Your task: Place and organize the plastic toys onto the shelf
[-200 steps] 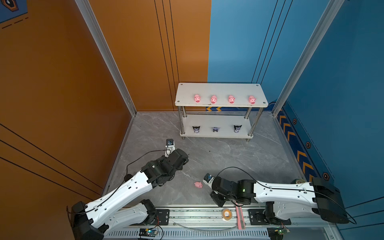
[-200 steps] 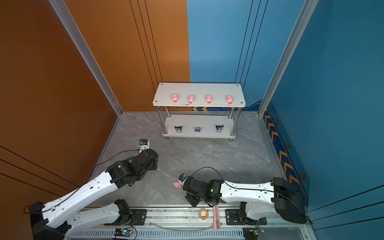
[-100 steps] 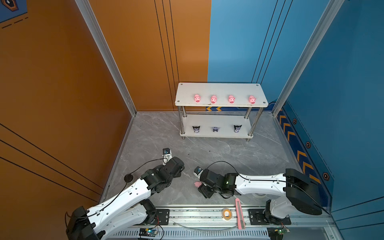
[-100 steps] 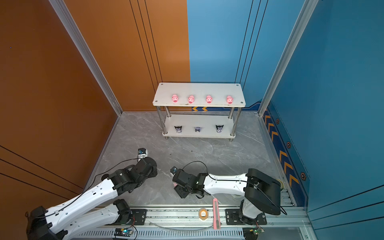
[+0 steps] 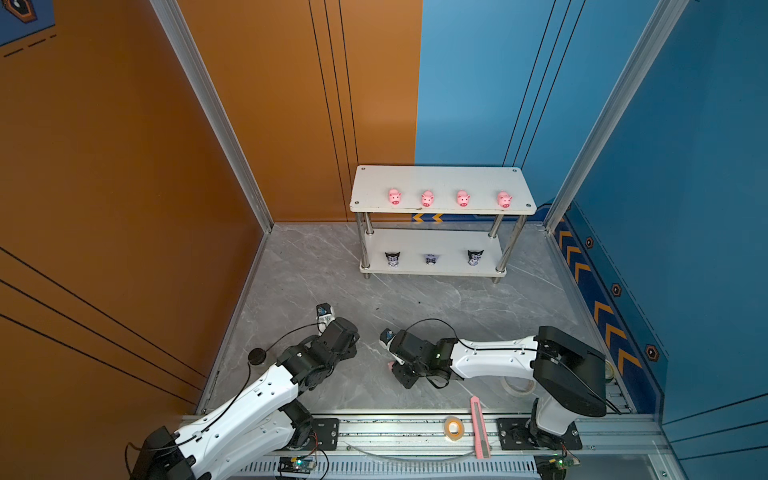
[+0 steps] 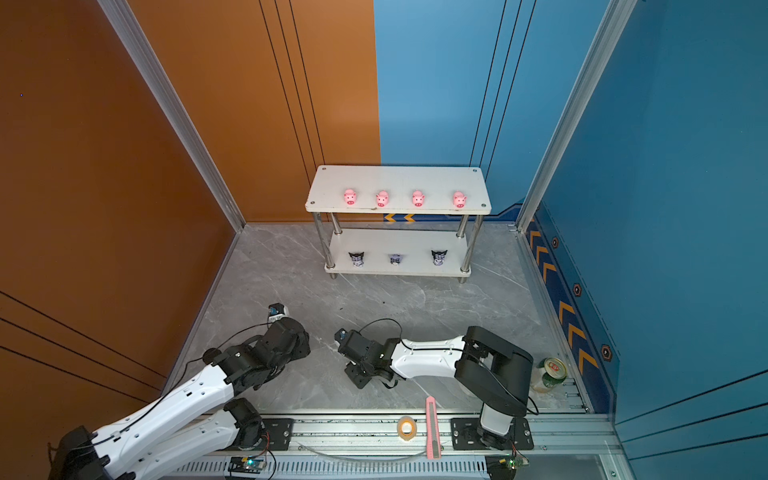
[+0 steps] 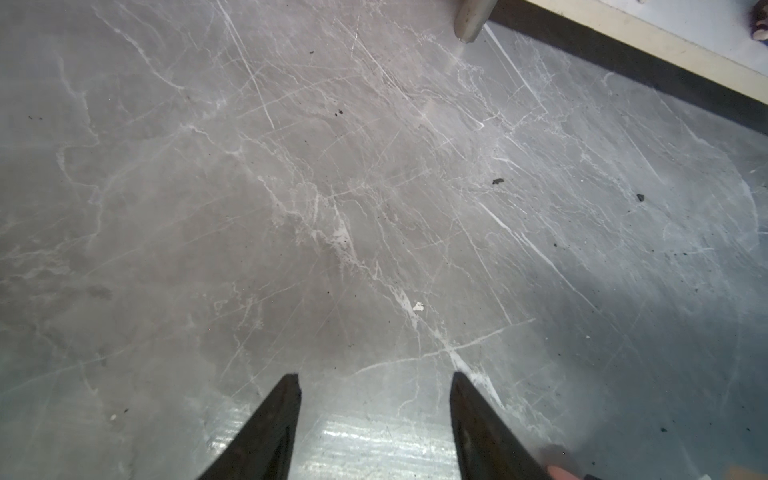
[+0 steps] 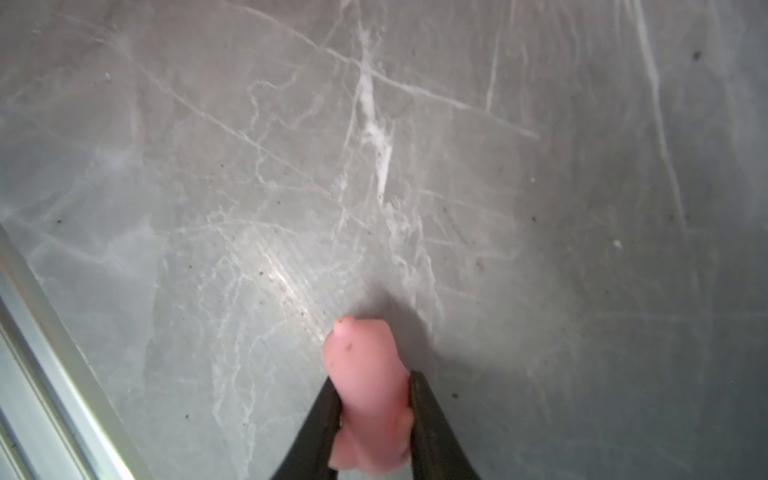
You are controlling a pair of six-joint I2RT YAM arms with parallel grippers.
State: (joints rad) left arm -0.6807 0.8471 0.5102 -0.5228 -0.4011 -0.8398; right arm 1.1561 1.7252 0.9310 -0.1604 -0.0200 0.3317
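Left claw: the black two-fingered left gripper is held low over the grey marbled tabletop. Its fingers are seen apart, with nothing between them.
Right claw: the black right gripper is clamped on a small pink plastic pig, which is pinched by its sides with one end left sticking out past the fingertips.
Held pig's place: in a top view the pig is shown only as a pink speck at the gripper's tip, near the front rail and well apart from the shelf. Whether it is clear of the surface cannot be told.
Shelf: the two-tier shelf of white boards on chrome legs is set at the back.
Upper board: four more pink pigs are lined up along the front edge.
Lower board: three black-eared white-and-purple figurines are lined up likewise.
Front rail: a tan tape roll and a long pink utility knife are left aside.
Step in hand: the pick-up of the last loose toy is judged to be under way, with the grasp made and the carry not yet begun.
Next move: the pig is to be raised, carried to the upper board and set down upright. A gap in the row or the bare strip behind it must be chosen, and the neighbours must not be knocked.
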